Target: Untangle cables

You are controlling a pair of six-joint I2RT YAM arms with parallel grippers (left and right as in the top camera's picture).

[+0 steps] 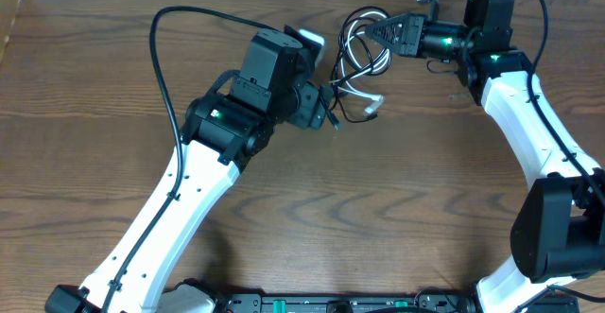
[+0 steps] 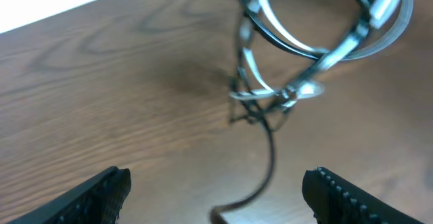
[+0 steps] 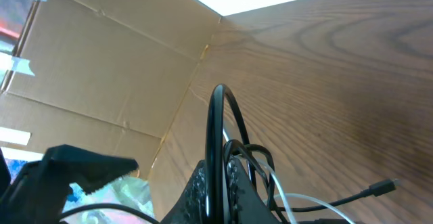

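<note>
The tangled cables (image 1: 359,60) are pinched in the right gripper (image 1: 378,29), at the table's (image 1: 95,114) one o'clock; the left gripper (image 2: 216,190) is held spread wide at their eight o'clock.

Cables (image 1: 357,60) are bunched in the upper middle of the frame, left gripper (image 1: 327,105) just lower left, right gripper (image 1: 381,31) at their upper right.

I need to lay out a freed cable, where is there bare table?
The table is bare between the left arm and right arm, and again left of the left arm. It is crowded near the far edge, where the right gripper holds the cables beside the left gripper.
</note>
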